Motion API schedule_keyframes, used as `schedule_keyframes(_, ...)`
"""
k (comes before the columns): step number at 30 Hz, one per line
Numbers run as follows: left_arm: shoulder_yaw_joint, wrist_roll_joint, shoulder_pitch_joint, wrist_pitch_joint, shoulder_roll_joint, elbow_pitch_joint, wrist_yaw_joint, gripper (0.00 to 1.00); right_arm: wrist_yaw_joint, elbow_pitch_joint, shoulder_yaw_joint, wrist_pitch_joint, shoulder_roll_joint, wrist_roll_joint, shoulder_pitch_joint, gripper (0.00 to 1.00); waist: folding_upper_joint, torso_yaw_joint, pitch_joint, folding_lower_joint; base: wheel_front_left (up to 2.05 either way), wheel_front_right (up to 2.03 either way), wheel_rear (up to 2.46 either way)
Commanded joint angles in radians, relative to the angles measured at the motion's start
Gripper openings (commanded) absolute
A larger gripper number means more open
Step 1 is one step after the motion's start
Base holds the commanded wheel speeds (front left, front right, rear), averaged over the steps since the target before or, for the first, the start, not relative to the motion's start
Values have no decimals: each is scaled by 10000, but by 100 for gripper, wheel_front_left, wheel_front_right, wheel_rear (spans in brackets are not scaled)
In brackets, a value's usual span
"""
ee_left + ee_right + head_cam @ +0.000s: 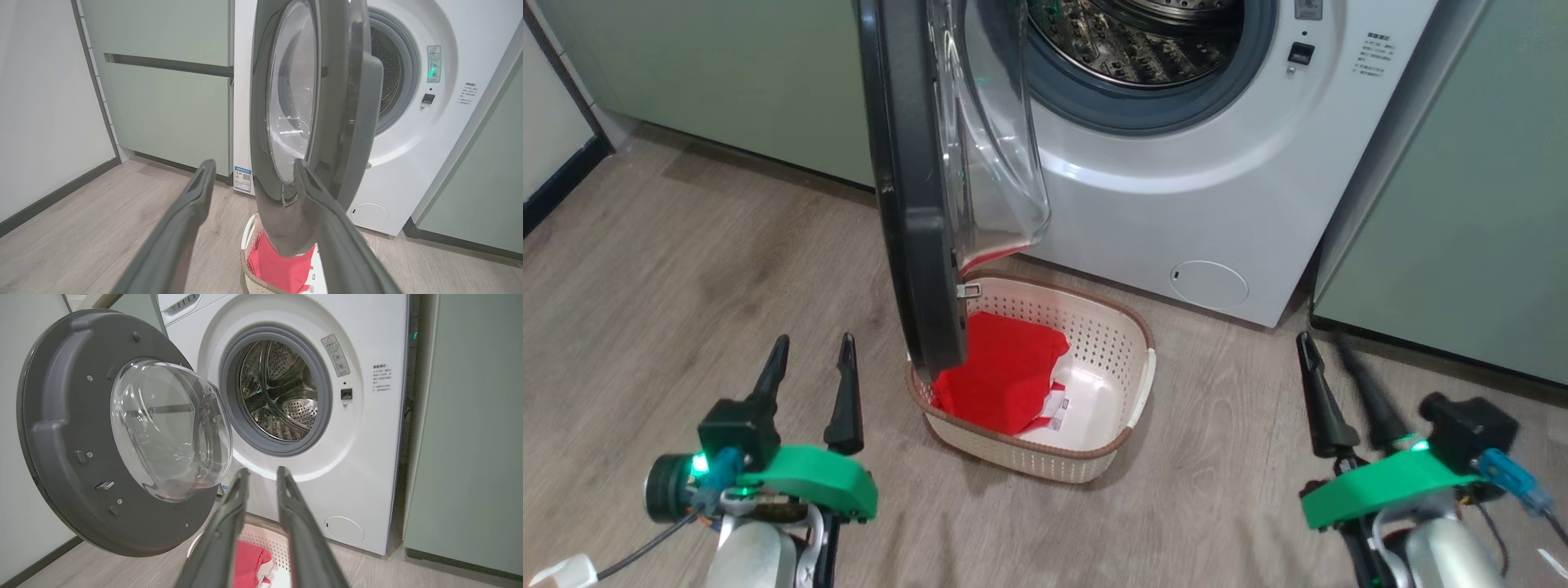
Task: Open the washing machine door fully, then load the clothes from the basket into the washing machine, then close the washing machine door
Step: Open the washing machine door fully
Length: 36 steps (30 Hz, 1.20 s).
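Head view: the washing machine [1176, 212] fills the upper centre and right of the frame, its perforated steel drum [1143, 41] exposed behind a grey gasket. The washing machine door [915, 204] stands swung out, seen nearly edge-on at upper centre, with its clear glass bowl [996, 147] facing the drum. The basket [1107, 343] rests on the wooden floor [686, 269] at centre frame, just in front of the machine. The door's lower edge overlaps the basket's left end in this view. The clothes [1005, 376], bright red, lie in the left part of the basket, partly hidden by the door. A small white label [1058, 408] shows at their right edge.

The left gripper [814, 339], lower left, has its fingers spread wide and holds nothing. The right gripper [1323, 343], lower right, has its fingers narrowly parted, with nothing between them. Both are well apart from the basket. Pale green cabinets [1462, 204] flank the machine.
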Motion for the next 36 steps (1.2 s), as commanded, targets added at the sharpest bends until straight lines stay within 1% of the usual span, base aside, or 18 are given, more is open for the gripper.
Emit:
schedule_keyframes(1,217,-9,-214,-53,98,-235,-5,100,0,-515,18,-92,10,-167,-273,100,-1,28,2,0,0,0,0)
schedule_keyframes(5,163,-53,-178,-53,98,-164,-36,100,0,-727,-112,-92,73,-449,-43,100,-1,59,8,0,0,0,0)
schedule_keyframes(15,12,-107,-191,-53,98,-122,-80,100,0,-759,91,-93,83,-251,33,100,-1,89,32,0,0,0,0)
schedule_keyframes(36,-124,-119,-210,-53,98,-108,-89,100,0,-737,-33,-93,85,-140,-51,100,-1,112,5,0,0,0,0)
